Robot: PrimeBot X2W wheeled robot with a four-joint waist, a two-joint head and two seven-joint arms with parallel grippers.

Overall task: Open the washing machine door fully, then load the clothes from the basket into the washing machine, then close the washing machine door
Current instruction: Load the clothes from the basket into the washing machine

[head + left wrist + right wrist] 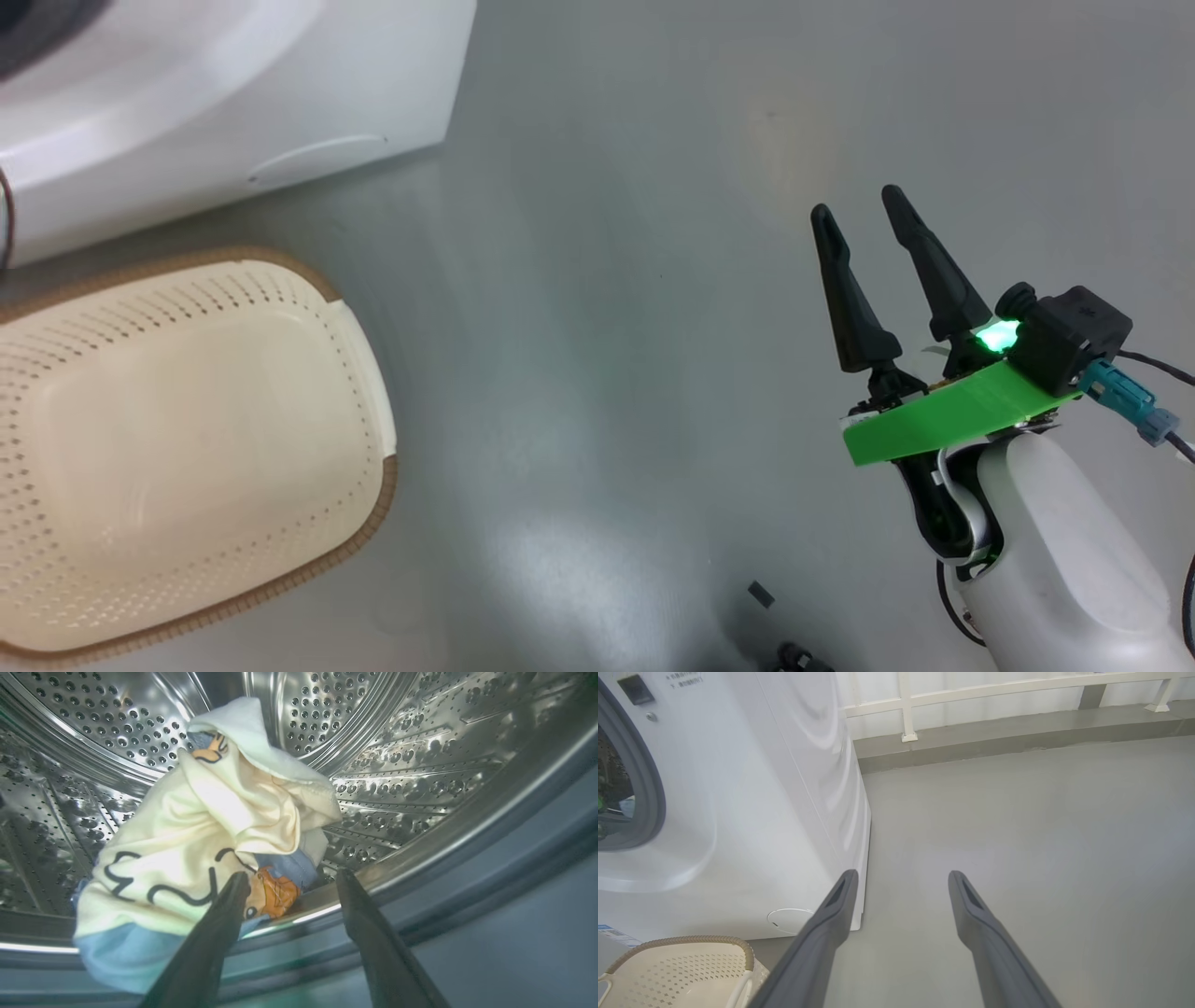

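Two steps of the three appear complete or nearly so: the big white boxy front-loading washing machine [752, 788] stands with its door open, and the small cream-white perforated plastic basket with the brown woven-look rim [355, 373] sits empty on the grey floor [653, 280] just beside the machine's front.

Location of load: the soft bundle of cream cloth with dark lettering and light blue fabric with orange prints [201, 826] lies inside the perforated steel drum [397, 765], at its front.

Orientation: the bundle's long axis runs from its blue end at the drum lip up and back toward the drum's rear wall, a cream peak pointing deeper in. The blue end seems to overhang the lip toward the grey-blue rubber gasket [514, 858] (the exact overlap is hard to judge from this angle).

End effectors: the left gripper [292, 875] is at the drum mouth, fingers apart, holding nothing, one finger close against the cloth. The right gripper [856, 203] hangs over bare floor, fingers likewise apart and empty.

Assessment: loading is at its close. The next move calls for nudging the overhanging end fully inward, clearing the left arm from the mouth, then swinging the washing machine door shut.
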